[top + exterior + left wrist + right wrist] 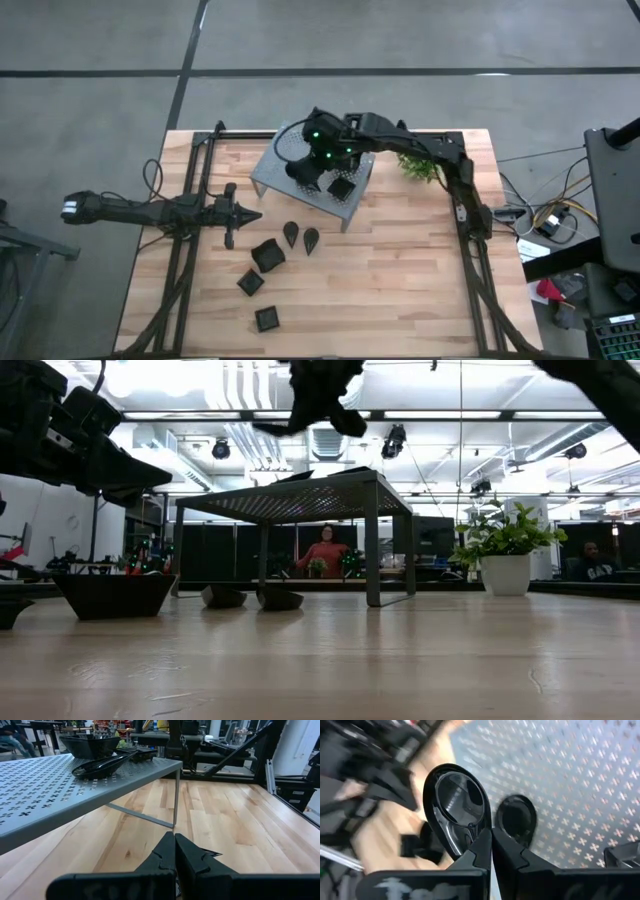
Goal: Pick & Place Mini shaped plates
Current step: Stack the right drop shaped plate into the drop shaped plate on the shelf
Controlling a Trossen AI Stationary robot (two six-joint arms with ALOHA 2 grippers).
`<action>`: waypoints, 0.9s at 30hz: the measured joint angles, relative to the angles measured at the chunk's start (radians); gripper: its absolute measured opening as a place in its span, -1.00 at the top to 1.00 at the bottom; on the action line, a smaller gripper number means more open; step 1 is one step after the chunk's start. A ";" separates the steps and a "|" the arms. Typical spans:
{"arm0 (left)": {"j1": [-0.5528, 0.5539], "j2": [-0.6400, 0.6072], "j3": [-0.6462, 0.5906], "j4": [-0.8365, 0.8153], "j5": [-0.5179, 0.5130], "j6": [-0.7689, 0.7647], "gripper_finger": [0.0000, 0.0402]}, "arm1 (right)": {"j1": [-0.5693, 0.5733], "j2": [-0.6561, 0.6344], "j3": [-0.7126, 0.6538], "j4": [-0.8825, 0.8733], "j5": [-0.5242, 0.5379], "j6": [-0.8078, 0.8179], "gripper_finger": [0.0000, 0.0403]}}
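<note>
The grey perforated shelf (352,200) stands at the table's far middle. My right gripper (491,842) hangs over the shelf's left part, shut on a glossy black teardrop plate (455,802), which the low view shows above the shelf top (300,495). A second teardrop plate (516,820) and a square plate (341,186) lie on the shelf. Two teardrop plates (290,235) (311,240) and three square plates (267,255) (250,283) (266,319) lie on the table in front of the shelf. My left gripper (174,847) waits shut at the table's left, empty. My right gripper pinches the teardrop plate's rim at its narrow end (466,836) between its two fingers. The fingers slant down over the shelf from the table's right side. The plate sticks out beyond the fingertips, hollow side showing, lifted clear of the shelf.
A small green plant in a white pot (505,550) stands at the shelf's right. Black frame rails (190,200) run along the table's left and right sides. Bare wood lies at the table's near right (400,290). A person (325,550) shows in the room behind.
</note>
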 joint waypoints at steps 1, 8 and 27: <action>0.000 0.000 0.000 0.000 0.000 0.000 1.00 | 0.000 0.019 0.022 -0.032 0.001 0.000 0.96; 0.000 0.000 0.000 -0.002 0.000 0.000 1.00 | 0.000 0.056 0.048 -0.094 -0.020 0.037 0.96; 0.000 0.000 0.000 -0.006 0.000 0.000 1.00 | 0.016 0.060 0.000 -0.090 0.032 0.058 0.96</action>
